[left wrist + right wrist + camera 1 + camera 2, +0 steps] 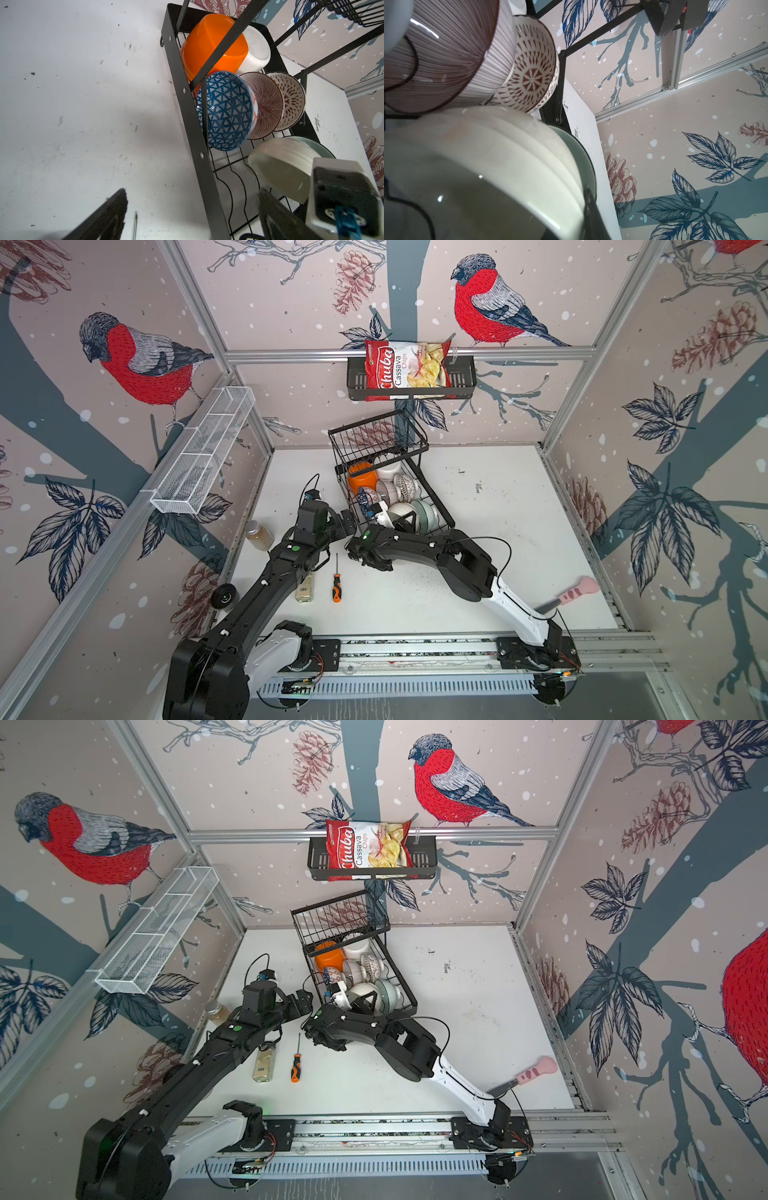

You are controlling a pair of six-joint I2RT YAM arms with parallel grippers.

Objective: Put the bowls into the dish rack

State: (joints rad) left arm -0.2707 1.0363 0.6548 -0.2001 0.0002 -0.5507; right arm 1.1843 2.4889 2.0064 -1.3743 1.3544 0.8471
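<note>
We've R gripper [406, 519] clamped on cream bowl [280, 166] rim in dish rack [191, 116], teal bowl [582, 160] just beyond; L gripper [193, 191] wide, empty, beside rack.

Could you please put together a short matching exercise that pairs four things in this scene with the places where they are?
Things:
A. orange bowl
B. chips bag
C. screwdriver
D. pink-handled tool

Places:
1. lying on the table, next to the flat bottle
2. in the lower tray of the dish rack
3. on the table, near its right edge in both top views
4. in the black shelf basket on the back wall

Pairs: A-2, B-4, C-1, D-3
</note>
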